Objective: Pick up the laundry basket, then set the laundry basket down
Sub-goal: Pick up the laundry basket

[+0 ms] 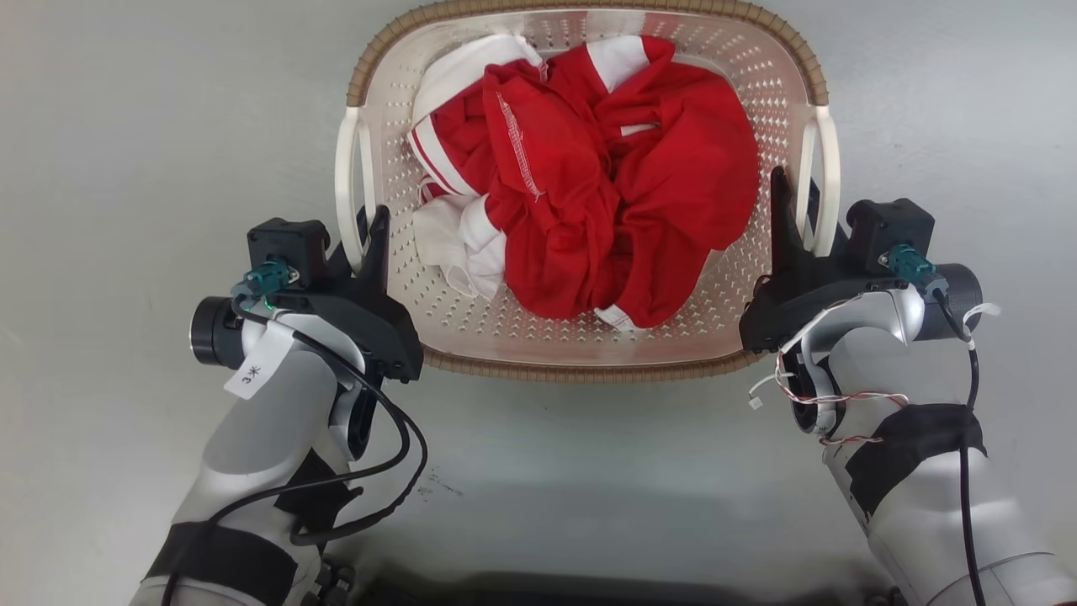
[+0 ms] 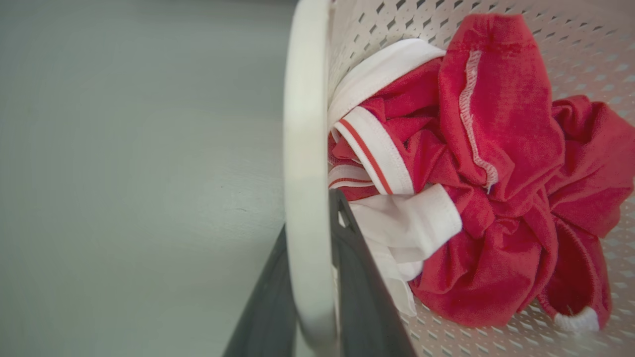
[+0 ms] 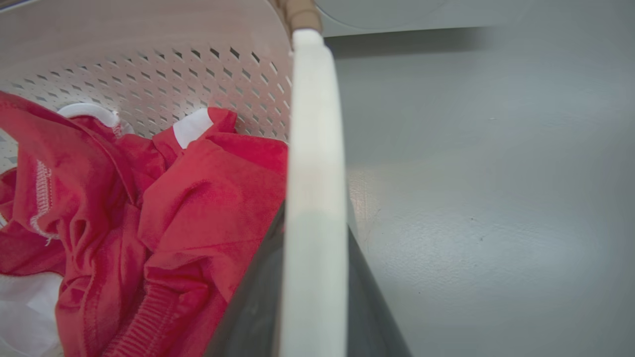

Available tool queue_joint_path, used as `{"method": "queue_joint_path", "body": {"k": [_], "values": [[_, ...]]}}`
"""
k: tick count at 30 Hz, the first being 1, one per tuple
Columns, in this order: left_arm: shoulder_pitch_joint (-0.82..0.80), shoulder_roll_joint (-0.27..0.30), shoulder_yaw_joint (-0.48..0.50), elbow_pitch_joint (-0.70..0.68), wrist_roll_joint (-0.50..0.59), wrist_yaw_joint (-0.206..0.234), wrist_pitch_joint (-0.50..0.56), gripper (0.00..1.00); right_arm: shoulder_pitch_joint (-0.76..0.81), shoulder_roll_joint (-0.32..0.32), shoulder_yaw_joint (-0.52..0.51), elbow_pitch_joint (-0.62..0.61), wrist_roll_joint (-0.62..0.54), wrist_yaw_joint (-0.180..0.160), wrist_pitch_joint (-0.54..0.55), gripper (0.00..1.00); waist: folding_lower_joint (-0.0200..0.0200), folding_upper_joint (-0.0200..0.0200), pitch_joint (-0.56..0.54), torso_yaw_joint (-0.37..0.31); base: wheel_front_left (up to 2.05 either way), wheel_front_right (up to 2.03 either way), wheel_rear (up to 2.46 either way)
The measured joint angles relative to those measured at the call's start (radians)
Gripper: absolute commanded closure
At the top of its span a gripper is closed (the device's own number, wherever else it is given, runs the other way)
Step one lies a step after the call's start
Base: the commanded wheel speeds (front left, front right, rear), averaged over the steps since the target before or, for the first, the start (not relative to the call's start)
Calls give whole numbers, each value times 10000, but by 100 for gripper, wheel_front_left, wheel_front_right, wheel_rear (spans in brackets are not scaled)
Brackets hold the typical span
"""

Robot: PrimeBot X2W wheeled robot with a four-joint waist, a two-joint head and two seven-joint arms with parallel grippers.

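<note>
The laundry basket [image 1: 589, 358] sits straight ahead of the robot over a grey floor [image 1: 589, 488], between the two arms. It is loaded with a crumpled heap of red and white clothes [image 1: 589, 194]. Whether its bottom touches the floor or is clear of it cannot be told.

The left gripper [image 1: 371, 236] is at the basket's left handle [image 1: 347, 168]. In the left wrist view the white handle [image 2: 305, 148] runs straight up between the two dark fingers [image 2: 364, 297], one on the floor side and one on the clothes side. Both lie close against it, so the jaws are narrowed onto the handle.

The right gripper [image 1: 795, 206] mirrors this at the right handle [image 1: 829, 168]. In the right wrist view that handle [image 3: 315, 173] also passes between the fingers [image 3: 369, 307], one inside the basket by the red cloth and one outside over the floor. The jaws are closed in on the handle here too.

Both grippers hold the near ends of the handles, toward the robot.
</note>
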Motion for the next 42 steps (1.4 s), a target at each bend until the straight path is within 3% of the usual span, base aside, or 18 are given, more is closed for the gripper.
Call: {"method": "queue_joint_path", "body": {"k": [21,42], "values": [[700,-58,-821,930,-842,8,6,100,450,67,1020,1220,1120,-19,4,100,0,0,-2017,-22,0,0,0],[2609,-13,-1718,1816,-1578,0,830,100,2395,94,3367,1377,3626,-188,997,100,-1,-1,-5099,-169,0,0,0]]}}
